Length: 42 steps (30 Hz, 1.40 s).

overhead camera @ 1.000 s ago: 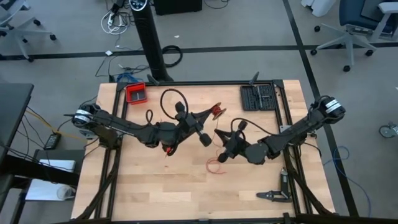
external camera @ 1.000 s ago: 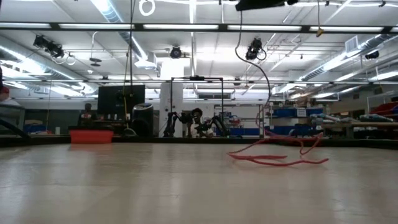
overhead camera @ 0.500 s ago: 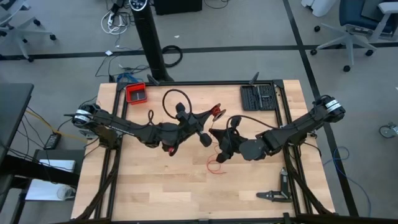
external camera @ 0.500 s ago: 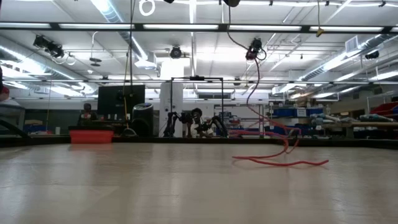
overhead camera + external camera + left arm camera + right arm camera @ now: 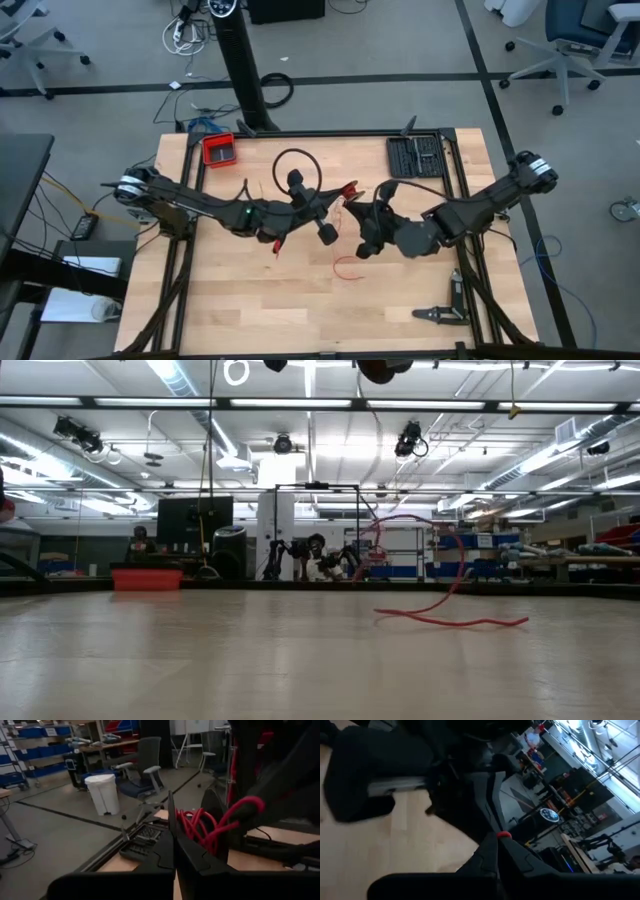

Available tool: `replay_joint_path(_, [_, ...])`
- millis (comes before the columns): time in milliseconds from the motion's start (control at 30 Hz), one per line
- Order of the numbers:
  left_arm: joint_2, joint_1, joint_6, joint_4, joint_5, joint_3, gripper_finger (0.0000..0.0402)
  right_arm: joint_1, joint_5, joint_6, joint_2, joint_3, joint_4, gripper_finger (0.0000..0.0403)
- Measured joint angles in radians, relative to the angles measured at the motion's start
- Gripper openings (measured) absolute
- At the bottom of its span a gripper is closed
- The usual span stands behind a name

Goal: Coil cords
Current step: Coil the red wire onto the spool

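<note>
Wooden table, no legible writing; both grippers pinching red cord.

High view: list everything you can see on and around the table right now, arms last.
red cord: one, thin, red; loose end on the table centre, rising to a bundle held between the grippers.
tray: one, red; far left corner.
tool case: one, black; far right part.
pliers: one, dark; near right corner.
table: one, pale wood.
office chair: one, blue; floor, far right.
left gripper: shut on the red cord, above table centre.
right gripper: shut on the red cord, facing the left.
</note>
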Motion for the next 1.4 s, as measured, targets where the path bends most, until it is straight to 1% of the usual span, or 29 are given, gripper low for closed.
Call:
replay_joint_path(167, [-0.026, -0.004, 0.08, -0.046, -0.017, 0.0, 0.0005, 0.035, 0.038, 0.056, -0.031, 0.0, -0.082, 0.0])
replay_joint_path(267, [-0.039, -0.006, 0.109, -0.046, -0.023, 0.0, 0.0005, 0.042, 0.034, 0.11, -0.045, 0.001, -0.107, 0.0])
replay_joint_path(367, [-0.044, -0.007, 0.139, -0.064, -0.023, 0.0, 0.0005, 0.051, 0.032, 0.119, -0.056, 0.001, -0.112, 0.0])
replay_joint_path(433, [-0.046, -0.009, 0.159, -0.08, -0.021, 0.0, 0.0005, 0.056, 0.009, 0.118, -0.066, 0.001, -0.111, 0.0])
replay_joint_path(533, [-0.046, -0.01, 0.164, -0.098, -0.02, 0.001, 0.0005, 0.054, -0.053, 0.123, -0.083, 0.001, -0.113, 0.0])
replay_joint_path(600, [-0.046, -0.011, 0.162, -0.105, -0.019, 0.001, 0.0005, 0.054, -0.041, 0.131, -0.083, 0.001, -0.122, 0.0])
replay_joint_path(667, [-0.046, -0.014, 0.163, -0.11, -0.019, 0.0, 0.0005, 0.054, -0.007, 0.133, -0.083, 0.001, -0.142, 0.0])
replay_joint_path(767, [-0.046, -0.025, 0.188, -0.121, -0.025, 0.0, 0.0005, 0.055, 0.003, 0.152, -0.083, 0.001, -0.18, 0.0])
replay_joint_path(933, [-0.046, -0.044, 0.214, -0.135, -0.014, 0.0, 0.0005, 0.049, 0.053, 0.237, -0.083, 0.001, -0.299, 0.0])
replay_joint_path(1067, [-0.05, -0.048, 0.207, -0.125, -0.006, -0.001, 0.0005, 0.017, 0.053, 0.366, -0.083, 0.001, -0.407, 0.0003])
replay_joint_path(1200, [-0.051, -0.049, 0.19, -0.105, -0.007, -0.003, 0.0005, -0.01, 0.044, 0.475, -0.083, 0.001, -0.49, 0.0021])
replay_joint_path(1400, [-0.051, -0.05, 0.163, -0.069, 0.002, -0.003, 0.0005, -0.03, -0.023, 0.59, -0.078, 0.001, -0.554, 0.0053])
